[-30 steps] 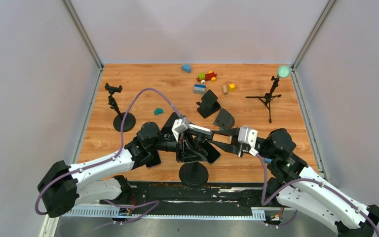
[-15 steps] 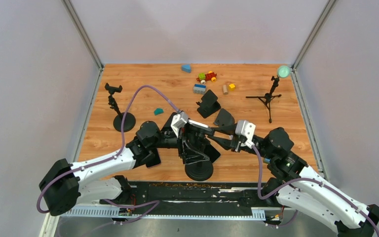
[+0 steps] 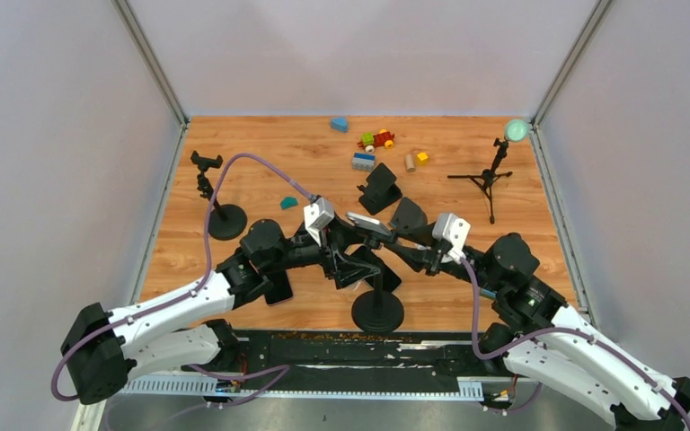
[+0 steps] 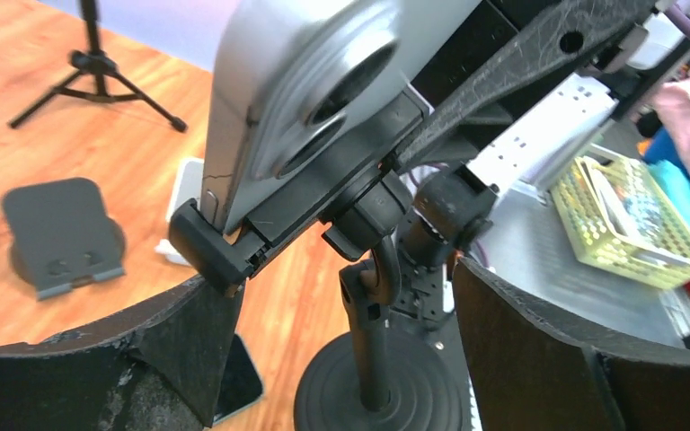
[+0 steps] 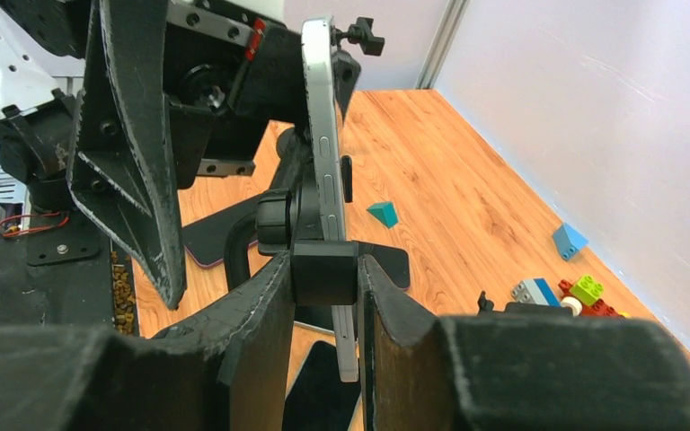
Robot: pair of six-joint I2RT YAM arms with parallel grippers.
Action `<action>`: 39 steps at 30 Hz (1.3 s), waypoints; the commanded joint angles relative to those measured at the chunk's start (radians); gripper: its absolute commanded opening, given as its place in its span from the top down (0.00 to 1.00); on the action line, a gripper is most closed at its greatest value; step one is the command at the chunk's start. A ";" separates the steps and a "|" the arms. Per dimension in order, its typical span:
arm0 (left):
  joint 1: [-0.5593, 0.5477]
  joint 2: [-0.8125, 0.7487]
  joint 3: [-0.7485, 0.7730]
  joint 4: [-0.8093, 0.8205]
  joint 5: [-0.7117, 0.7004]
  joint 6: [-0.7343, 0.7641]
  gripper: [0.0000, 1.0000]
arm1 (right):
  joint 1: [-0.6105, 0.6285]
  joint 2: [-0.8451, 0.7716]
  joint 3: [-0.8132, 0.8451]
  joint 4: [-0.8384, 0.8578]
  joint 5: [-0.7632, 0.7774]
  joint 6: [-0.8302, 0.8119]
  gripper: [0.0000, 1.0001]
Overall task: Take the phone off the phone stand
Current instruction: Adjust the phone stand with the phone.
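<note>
A silver phone (image 3: 369,224) sits in the clamp of a black phone stand (image 3: 377,311) with a round base near the table's front edge. In the right wrist view the phone (image 5: 320,135) stands edge-on, and my right gripper (image 5: 324,268) is shut on the stand's black clamp block (image 5: 323,278) at the phone's lower end. My left gripper (image 3: 353,263) is open, its fingers either side of the stand's stem (image 4: 373,332) without touching it. The phone's grey back (image 4: 305,99) fills the top of the left wrist view.
A dark phone (image 3: 278,288) lies flat left of the stand. Other stands (image 3: 225,220) (image 3: 380,189) (image 3: 409,216) and a small tripod (image 3: 489,180) stand farther back. Toy blocks (image 3: 374,141) lie at the far edge. A yellow basket (image 4: 633,215) is off the table.
My left gripper has opened, let go of the stand and moved toward the table's far side. The right gripper has moved only a little, and the stand's base has slid right.
</note>
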 commanded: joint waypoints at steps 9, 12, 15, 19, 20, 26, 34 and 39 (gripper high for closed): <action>-0.038 0.038 0.069 0.029 -0.178 0.057 0.34 | 0.017 0.027 0.055 0.191 0.085 0.067 1.00; -0.047 0.066 0.079 0.032 -0.190 0.054 0.44 | 0.024 0.029 0.055 0.186 0.092 0.062 1.00; -0.051 0.076 0.081 0.051 -0.216 0.042 0.53 | 0.035 0.029 0.055 0.168 0.106 0.048 1.00; -0.059 0.095 0.084 0.100 -0.262 0.016 0.66 | 0.063 0.021 0.037 0.163 0.152 0.033 1.00; -0.063 0.100 0.086 0.118 -0.264 0.011 0.67 | 0.070 0.021 0.033 0.165 0.163 0.031 1.00; -0.077 0.140 0.117 0.134 -0.278 -0.002 0.81 | 0.106 0.021 0.020 0.148 0.190 0.012 1.00; -0.078 0.125 0.127 0.088 -0.314 0.019 1.00 | 0.120 -0.034 0.015 0.076 0.141 -0.028 0.88; -0.077 0.113 0.149 0.018 -0.180 0.084 1.00 | 0.121 -0.088 0.049 -0.070 0.059 -0.058 0.35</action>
